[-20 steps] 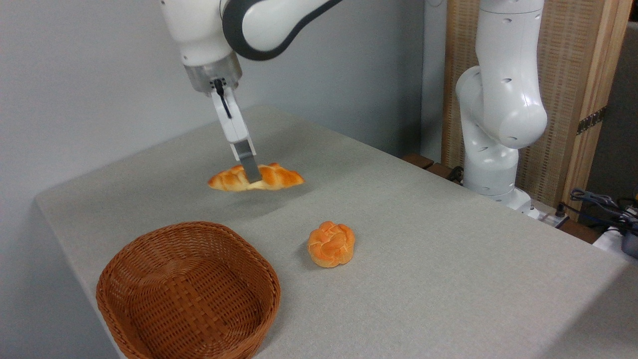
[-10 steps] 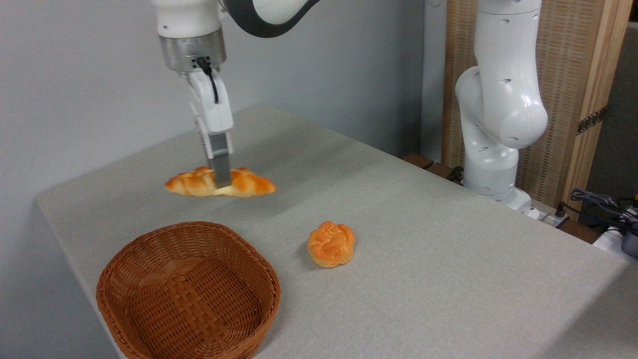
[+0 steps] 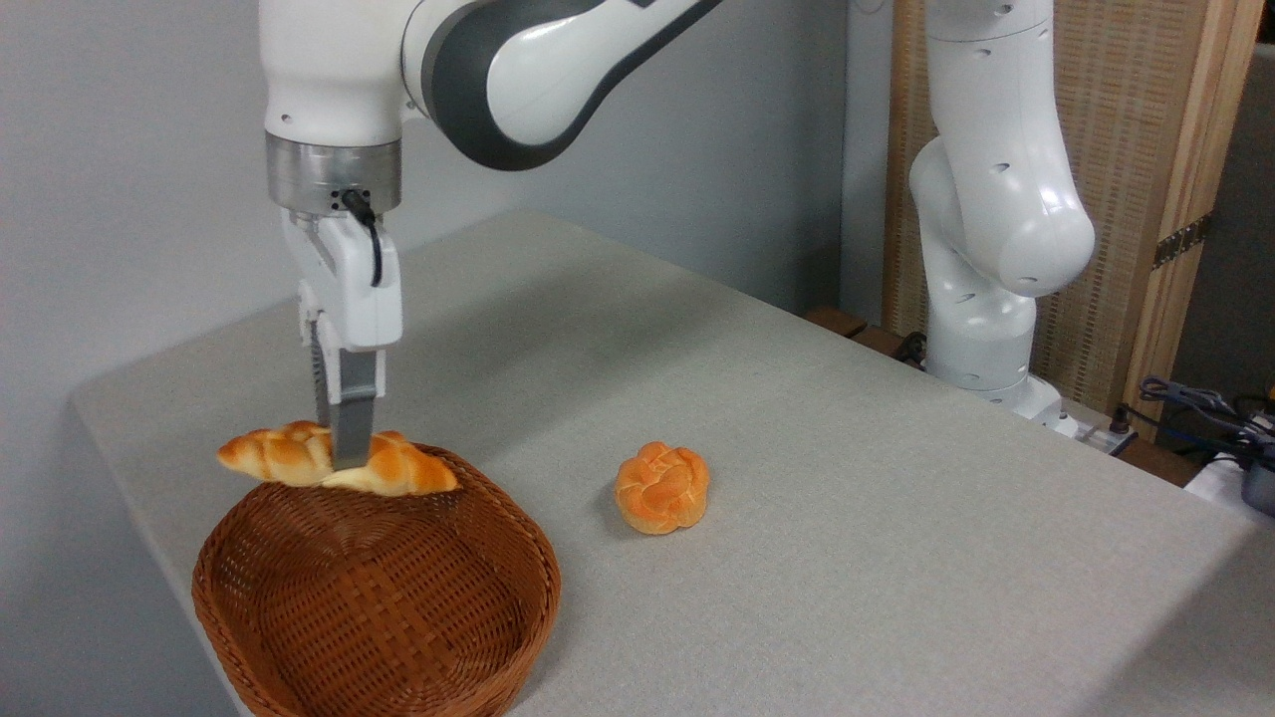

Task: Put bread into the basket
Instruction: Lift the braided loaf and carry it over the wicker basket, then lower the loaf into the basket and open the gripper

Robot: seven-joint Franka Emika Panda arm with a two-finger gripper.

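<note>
now the two-finger gripper (image 3: 344, 460), clamped on the golden braided loaf of bread (image 3: 334, 462), has swung it from mid-table to over the 12 o'clock rim of the brown wicker basket (image 3: 374, 597); letting go looks next.

**Loaf held over the far rim of the basket**

The gripper (image 3: 344, 460) points straight down, its fingers (image 3: 355, 418) closed on the middle of the bread (image 3: 289, 456). The loaf hangs level in the air, its tapered ends sticking out to the left and right. It sits above the back edge of the basket (image 3: 418, 637), which rests on the grey table (image 3: 847, 518) near the front left corner. A round bun (image 3: 661, 487) lies on the table to the right of the basket, apart from it.
</note>
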